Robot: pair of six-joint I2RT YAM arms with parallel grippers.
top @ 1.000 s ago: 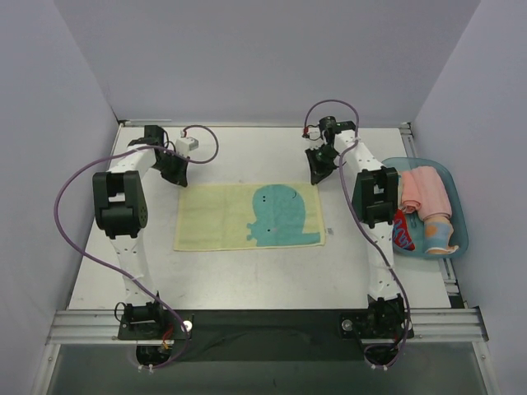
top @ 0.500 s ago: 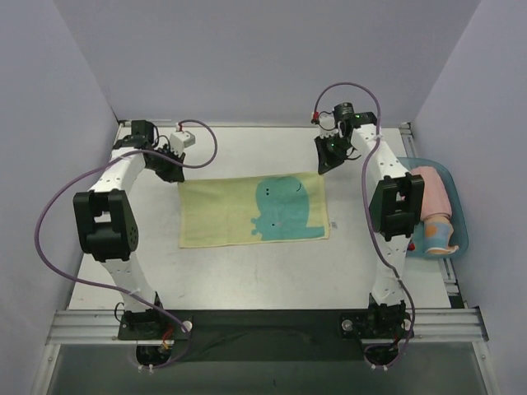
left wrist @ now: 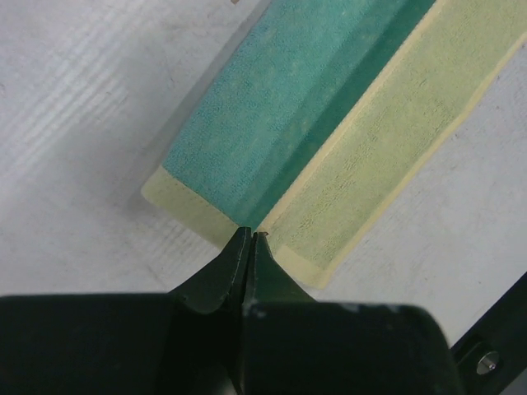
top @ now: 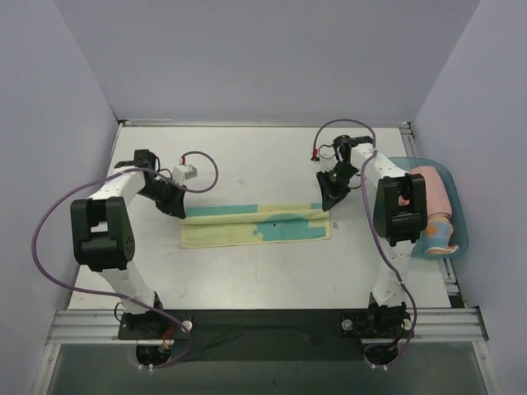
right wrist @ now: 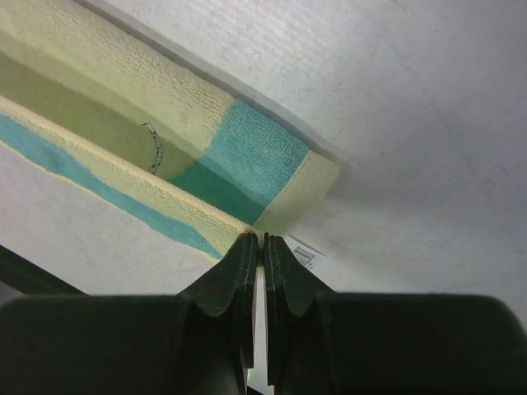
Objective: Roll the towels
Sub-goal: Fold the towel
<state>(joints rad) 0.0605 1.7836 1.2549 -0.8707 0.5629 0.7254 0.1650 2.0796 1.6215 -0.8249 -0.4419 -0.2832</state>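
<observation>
A yellow towel with a teal print (top: 255,225) lies on the table, its far edge folded over toward the near side so a teal strip shows on top. My left gripper (top: 176,207) is shut on the towel's far-left corner; the left wrist view shows its tips (left wrist: 250,239) pinching the folded edge of the towel (left wrist: 329,140). My right gripper (top: 329,200) is shut on the far-right corner; the right wrist view shows its tips (right wrist: 260,240) clamping the lifted edge of the towel (right wrist: 247,156), with the fold open like a tube.
A blue tray (top: 458,247) at the right table edge holds a rolled pink towel (top: 428,189) and other rolled towels (top: 436,234). Purple cables loop from both arms. Grey walls enclose the table on three sides.
Both grippers have pulled the towel's far edge toward the near side, folding the flat towel over itself into a narrow strip. Both arms moved nearer.
</observation>
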